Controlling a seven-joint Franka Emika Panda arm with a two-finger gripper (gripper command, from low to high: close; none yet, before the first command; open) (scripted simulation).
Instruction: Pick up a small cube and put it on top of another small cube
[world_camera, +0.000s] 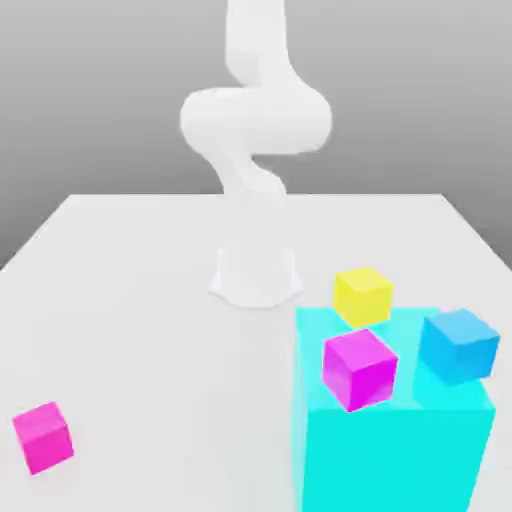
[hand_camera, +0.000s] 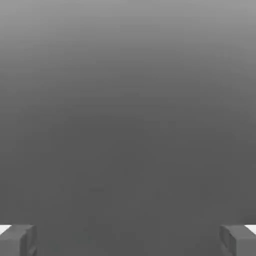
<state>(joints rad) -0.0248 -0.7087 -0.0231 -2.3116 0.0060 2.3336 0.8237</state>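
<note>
Nearest the exterior camera, toward that view's left, the small plain hot-pink cube (world_camera: 42, 437) sits alone on the pale white counter (world_camera: 140, 300), well apart from everything else. It looks rigid and light, a solid little block with flat smooth faces and crisp edges; it should neither deform nor break, though smooth sides could slip under a weak pinch. The sensible hold is on two opposite vertical faces, fingers square to them and centred, coming straight down from above.

Toward the exterior view's right stands a big cyan block (world_camera: 395, 440), much larger than any of the cubes. A purple-magenta cube (world_camera: 359, 369) appears to rest on its top near the front edge, and a sky-blue cube (world_camera: 459, 346) shows at its right corner; whether that one rests on the block or behind it I cannot tell. Just beyond, a yellow cube (world_camera: 362, 295) lies at the block's far edge, resting either on it or behind it.

Farthest back, the white robot arm (world_camera: 255, 130) rises from its round base (world_camera: 255, 275) and folds overhead.

By count: four small cubes, one of each colour, one big block, one arm.

From the hand view, the gripper (hand_camera: 128, 240) stands wide, its two grey fingertips (hand_camera: 18, 240) far apart with nothing between them.
</note>
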